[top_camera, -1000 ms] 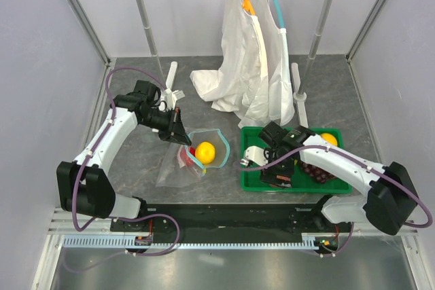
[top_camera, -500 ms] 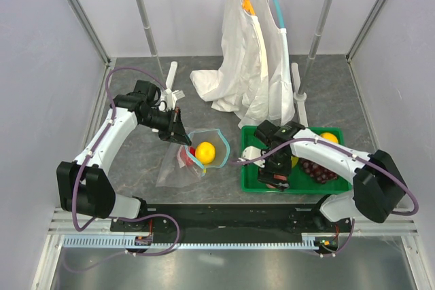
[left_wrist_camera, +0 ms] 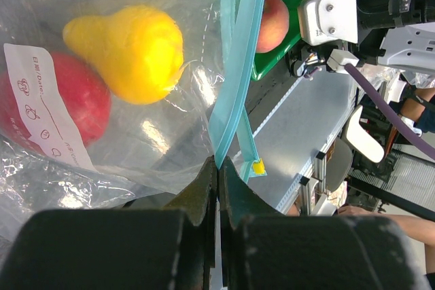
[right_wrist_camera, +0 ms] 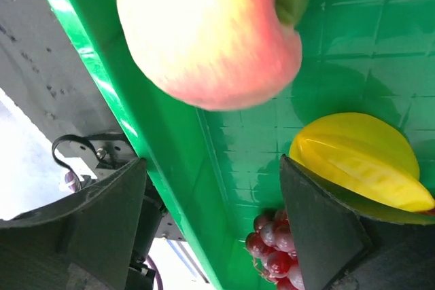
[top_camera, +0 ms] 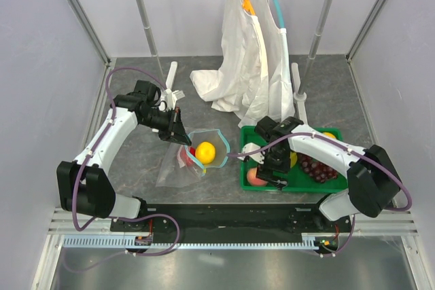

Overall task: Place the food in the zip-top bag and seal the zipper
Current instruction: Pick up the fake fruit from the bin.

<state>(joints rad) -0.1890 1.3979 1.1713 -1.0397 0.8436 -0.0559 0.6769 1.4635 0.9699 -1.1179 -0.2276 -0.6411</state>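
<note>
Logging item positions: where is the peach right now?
In the top view, the peach lies in the green tray's near-left corner, just ahead of the open right pincer.

Left gripper [top_camera: 179, 134] at mouth of clear bag [top_camera: 175, 170], yellow fruit [top_camera: 205, 152] inside, right gripper [top_camera: 273, 172] beside peach [top_camera: 255, 178] in green tray [top_camera: 309, 186]

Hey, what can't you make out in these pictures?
Red fruit: left wrist view, partly behind the label on the bag; top view, partly behind the bag's blue zipper edge.
Peach: right wrist view, cut by the top edge.
Grapes: right wrist view, cut by the bottom edge.
</note>
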